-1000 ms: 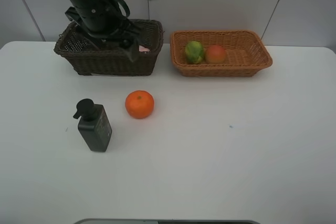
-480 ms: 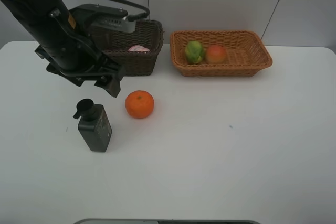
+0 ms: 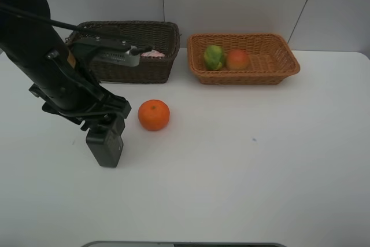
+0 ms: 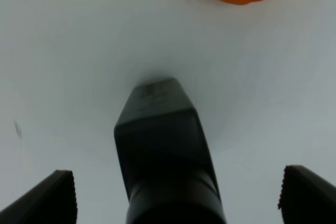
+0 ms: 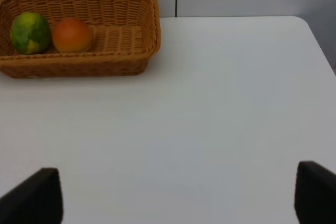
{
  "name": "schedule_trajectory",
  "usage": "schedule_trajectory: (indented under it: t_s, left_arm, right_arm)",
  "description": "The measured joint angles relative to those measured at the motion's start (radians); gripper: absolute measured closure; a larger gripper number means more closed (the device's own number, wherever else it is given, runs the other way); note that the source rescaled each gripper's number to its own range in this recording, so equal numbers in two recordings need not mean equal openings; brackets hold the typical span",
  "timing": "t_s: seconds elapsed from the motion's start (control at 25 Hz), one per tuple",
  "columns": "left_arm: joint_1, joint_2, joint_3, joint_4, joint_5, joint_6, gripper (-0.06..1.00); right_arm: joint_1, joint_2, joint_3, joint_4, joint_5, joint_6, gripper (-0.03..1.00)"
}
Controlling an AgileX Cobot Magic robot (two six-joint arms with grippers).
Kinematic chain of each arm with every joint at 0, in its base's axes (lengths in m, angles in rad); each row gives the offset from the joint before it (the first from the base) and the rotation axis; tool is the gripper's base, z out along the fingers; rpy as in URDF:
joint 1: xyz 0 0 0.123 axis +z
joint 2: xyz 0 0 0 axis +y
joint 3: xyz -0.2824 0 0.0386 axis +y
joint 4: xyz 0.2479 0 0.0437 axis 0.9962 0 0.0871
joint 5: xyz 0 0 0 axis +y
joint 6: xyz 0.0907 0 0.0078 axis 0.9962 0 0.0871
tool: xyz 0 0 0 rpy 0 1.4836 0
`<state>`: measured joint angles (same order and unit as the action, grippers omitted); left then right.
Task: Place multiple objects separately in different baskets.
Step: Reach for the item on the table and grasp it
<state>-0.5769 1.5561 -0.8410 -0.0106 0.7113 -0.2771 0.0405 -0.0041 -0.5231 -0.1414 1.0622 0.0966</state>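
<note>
I find my left jaws released wide, poised astride the black pump bottle (image 4: 165, 150), which rests on the counter (image 3: 260, 172) near the orange (image 3: 154, 114); off-centre closure could skid it away; right jaws likewise released

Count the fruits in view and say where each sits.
3. The orange lies on the table; the green-yellow fruit and red-orange fruit sit side by side in the tan basket. The dark basket is partly hidden, so more may be inside.
</note>
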Motion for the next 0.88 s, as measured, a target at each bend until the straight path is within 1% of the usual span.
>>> schedule_trajectory:
  t_s: [0.16, 0.32, 0.72, 0.8, 0.88]
  left_arm:
    - [0.0, -0.001, 0.046, 0.0, -0.07, -0.012, -0.05]
    - [0.007, -0.001, 0.069, -0.001, -0.107, -0.034, -0.05]
    - [0.015, 0.034, 0.077, -0.001, -0.122, -0.037, -0.05]
    - [0.015, 0.035, 0.077, -0.001, -0.122, -0.037, -0.01]
    - [0.015, 0.036, 0.077, -0.001, -0.122, -0.037, 0.11]
  right_arm:
    - [0.0, 0.0, 0.0, 0.0, 0.0, 0.0, 0.09]
    - [0.0, 0.0, 0.0, 0.0, 0.0, 0.0, 0.09]
    - [0.0, 0.0, 0.0, 0.0, 0.0, 0.0, 0.09]
    - [0.0, 0.0, 0.0, 0.0, 0.0, 0.0, 0.09]
    - [0.0, 0.0, 0.0, 0.0, 0.0, 0.0, 0.09]
